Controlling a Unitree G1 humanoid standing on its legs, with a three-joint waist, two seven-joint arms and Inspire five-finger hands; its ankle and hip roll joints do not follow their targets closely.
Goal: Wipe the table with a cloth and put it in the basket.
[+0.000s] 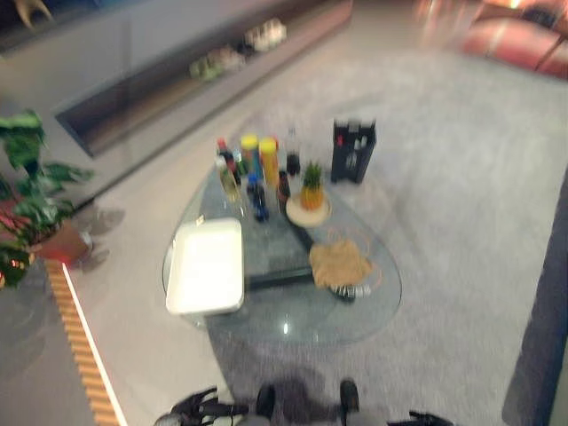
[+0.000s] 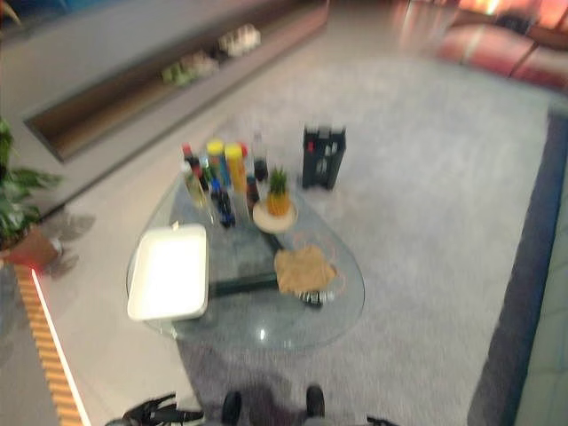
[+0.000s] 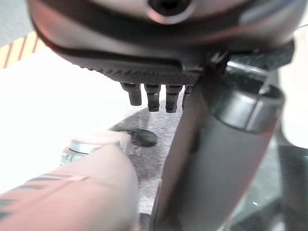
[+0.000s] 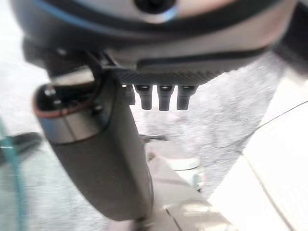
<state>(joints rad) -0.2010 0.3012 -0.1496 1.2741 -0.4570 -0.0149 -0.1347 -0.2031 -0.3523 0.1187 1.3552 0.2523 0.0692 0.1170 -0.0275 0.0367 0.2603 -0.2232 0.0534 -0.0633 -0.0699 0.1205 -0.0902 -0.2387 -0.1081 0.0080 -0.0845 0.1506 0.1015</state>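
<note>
On the glass table [image 1: 266,324], near its right side, a tan cloth [image 1: 339,263] lies crumpled and flat, with nothing holding it. White basket [image 1: 208,266] sits on the table's left part, well apart from the cloth, a dark strip showing through the glass between them. Just beyond the cloth, a small pineapple [image 1: 311,186] stands on a round plate [image 1: 308,211]. Bottles [image 1: 253,169] cluster at the far end, one with a yellow body, another with only a yellow top. Dark bottle carrier [image 1: 353,151] stands on the floor beyond the far right edge of the table. Grey carpet [image 1: 444,177] lies under and around the table. Potted plant [image 1: 31,191] on the floor to the left; a long low shelf [image 1: 204,80] beyond.

Left hand [image 1: 200,410] low at the near edge, clear of the table; in its wrist view the fingers [image 3: 153,96] hang short and straight, relaxed, holding nothing. Right hand [image 4: 159,79] likewise: fingers [image 4: 163,98] straight, nothing in them, carpet past them.
</note>
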